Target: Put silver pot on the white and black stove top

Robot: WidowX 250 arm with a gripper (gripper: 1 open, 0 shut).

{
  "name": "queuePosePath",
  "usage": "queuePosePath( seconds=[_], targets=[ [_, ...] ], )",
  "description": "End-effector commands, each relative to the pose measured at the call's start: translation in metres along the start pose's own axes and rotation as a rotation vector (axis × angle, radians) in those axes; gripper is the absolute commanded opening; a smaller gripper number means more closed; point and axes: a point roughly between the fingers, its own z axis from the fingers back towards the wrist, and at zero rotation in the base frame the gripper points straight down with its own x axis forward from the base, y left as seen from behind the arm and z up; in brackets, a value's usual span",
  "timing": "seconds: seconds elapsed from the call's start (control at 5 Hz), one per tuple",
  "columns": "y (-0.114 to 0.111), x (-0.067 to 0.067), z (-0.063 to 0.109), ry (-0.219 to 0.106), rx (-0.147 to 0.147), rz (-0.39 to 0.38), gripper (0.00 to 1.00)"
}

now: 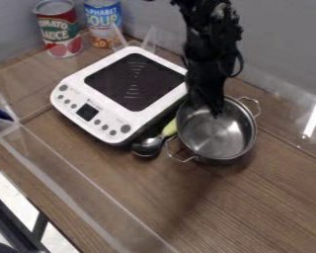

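The silver pot (pixel 224 140) is a small shiny steel pot with loop handles, just right of the stove's front corner and slightly tilted. My gripper (pixel 201 107) comes down from above and is shut on the pot's rim on the side facing the stove, one finger inside. The white and black stove top (pixel 121 86) lies flat at the left, its black glass square with ring marks bare and its button panel facing front left.
A metal spoon (pixel 149 146) with a yellow-green handle lies against the stove's front-right edge, beside the pot. Two cans (pixel 56 27) (pixel 104 20) stand at the back left. A clear sheet edge crosses the wooden table (pixel 253 212) in front.
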Motion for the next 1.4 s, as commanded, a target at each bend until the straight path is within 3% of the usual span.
queuePosePath(
  seconds=[0.0, 0.2, 0.6, 0.8, 1.0, 1.2],
  targets=[
    [0.004, 0.002, 0.01, -0.051, 0.005, -0.042, 0.0],
    [0.003, 0.001, 0.014, -0.071, -0.006, -0.088, 0.0],
    [0.008, 0.002, 0.0, -0.075, 0.0, -0.081, 0.0],
    [0.017, -0.001, -0.006, -0.093, -0.013, -0.118, 0.0],
    [0.026, -0.005, -0.012, -0.108, -0.026, -0.155, 1.0],
    [0.023, 0.009, -0.011, -0.108, -0.023, -0.155, 1.0]
  ],
)
